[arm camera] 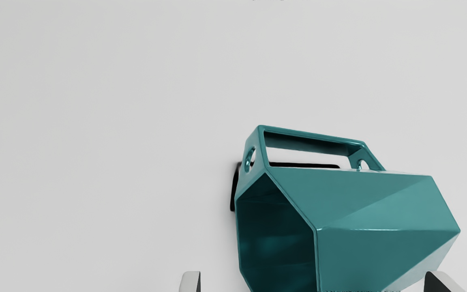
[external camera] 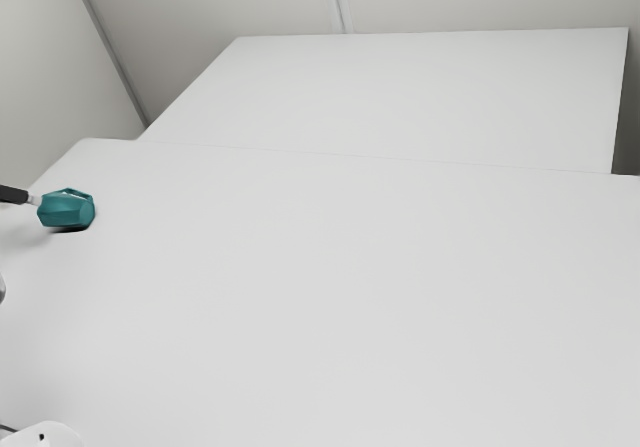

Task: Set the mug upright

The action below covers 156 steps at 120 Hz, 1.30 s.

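White table point(external camera: 350, 267) meets pale walls point(external camera: 230, 2); a rounded white piece point(external camera: 45, 435) sits at the exterior view's lower left corner. Near that view's left edge, the faceted teal mug point(external camera: 67, 210) lies on its side beside the pincer point(external camera: 34, 200). Wrist view: fingers apart, hollow mouth showing.

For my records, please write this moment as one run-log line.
mug: on its side | gripper: open, at mug | upright: not yet
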Available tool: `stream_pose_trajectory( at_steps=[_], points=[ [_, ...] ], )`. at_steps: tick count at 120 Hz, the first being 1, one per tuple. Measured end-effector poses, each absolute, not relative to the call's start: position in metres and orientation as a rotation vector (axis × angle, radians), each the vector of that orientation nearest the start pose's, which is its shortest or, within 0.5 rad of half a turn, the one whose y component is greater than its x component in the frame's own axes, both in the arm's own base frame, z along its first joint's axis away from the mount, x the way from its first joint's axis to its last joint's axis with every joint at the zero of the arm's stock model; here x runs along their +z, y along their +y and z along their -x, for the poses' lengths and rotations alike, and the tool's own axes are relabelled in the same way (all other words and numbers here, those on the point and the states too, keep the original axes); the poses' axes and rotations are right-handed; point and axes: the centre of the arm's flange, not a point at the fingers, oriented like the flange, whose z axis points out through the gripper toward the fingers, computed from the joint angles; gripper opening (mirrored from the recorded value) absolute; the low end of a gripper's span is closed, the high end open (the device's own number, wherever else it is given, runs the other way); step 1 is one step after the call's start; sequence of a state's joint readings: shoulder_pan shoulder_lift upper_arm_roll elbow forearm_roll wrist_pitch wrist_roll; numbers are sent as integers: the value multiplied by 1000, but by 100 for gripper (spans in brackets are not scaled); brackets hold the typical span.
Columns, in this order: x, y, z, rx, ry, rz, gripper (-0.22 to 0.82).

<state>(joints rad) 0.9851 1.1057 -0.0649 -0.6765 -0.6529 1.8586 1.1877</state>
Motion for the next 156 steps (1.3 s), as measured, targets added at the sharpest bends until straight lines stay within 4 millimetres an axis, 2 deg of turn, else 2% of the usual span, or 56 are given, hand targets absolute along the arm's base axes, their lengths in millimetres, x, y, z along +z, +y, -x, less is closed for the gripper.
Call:
stream_pose_trajectory(
  at_steps=[73, 156],
  points=[
    [289, 629, -506, -1190, 89, 3314, 60],
    [273, 621, -513, -1289, 81, 3346, 60]
  ],
)
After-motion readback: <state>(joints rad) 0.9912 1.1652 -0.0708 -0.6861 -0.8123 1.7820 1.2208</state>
